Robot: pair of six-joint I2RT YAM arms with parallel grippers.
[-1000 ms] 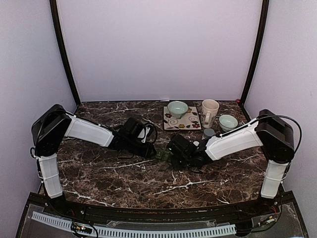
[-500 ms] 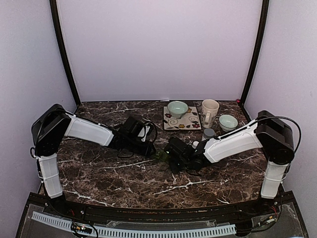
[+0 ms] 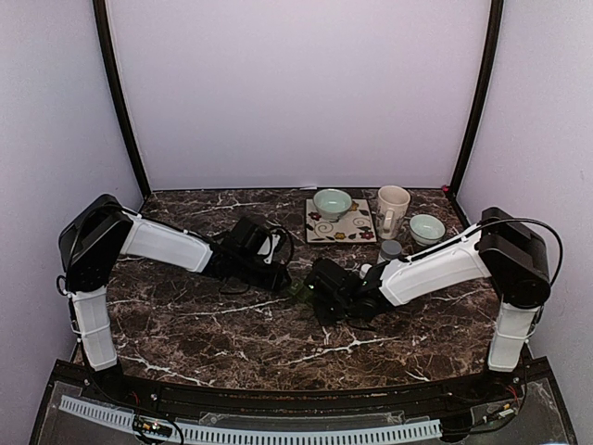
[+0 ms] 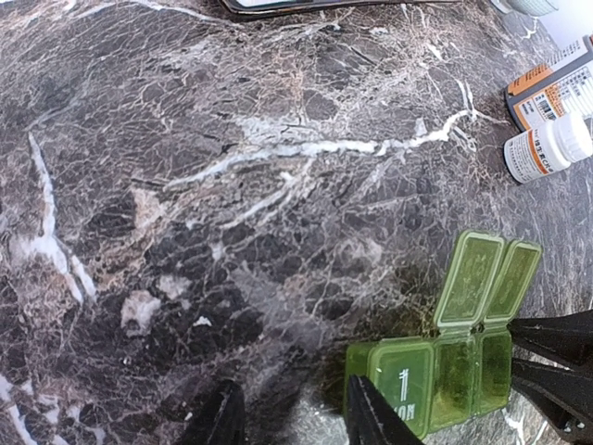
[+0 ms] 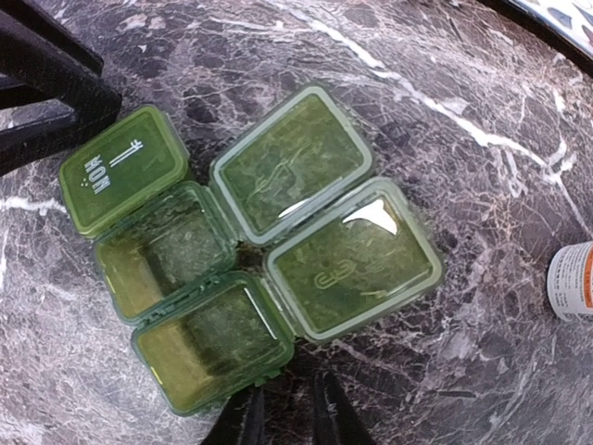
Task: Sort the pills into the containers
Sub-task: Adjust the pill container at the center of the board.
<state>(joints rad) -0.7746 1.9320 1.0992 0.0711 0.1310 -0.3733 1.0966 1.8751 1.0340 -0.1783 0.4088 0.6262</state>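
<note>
Pill organiser [image 5: 246, 246] is sitting mid-frame on the table [image 5: 463, 120], two lids [image 5: 292, 162] flipped open, the shut lid [image 5: 120, 171] reading "MON". Left gripper [image 4: 296, 408] is gaping empty beside it; right gripper [image 5: 283, 408] is hovering narrowly parted below.

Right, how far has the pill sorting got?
Done: two lids of the green pill box are flipped open; the one marked MON is shut. In hand: the left gripper and right gripper sit at the box's ends, holding nothing. Left: no pills show in the open compartments, and the bottle stands capped.
</note>
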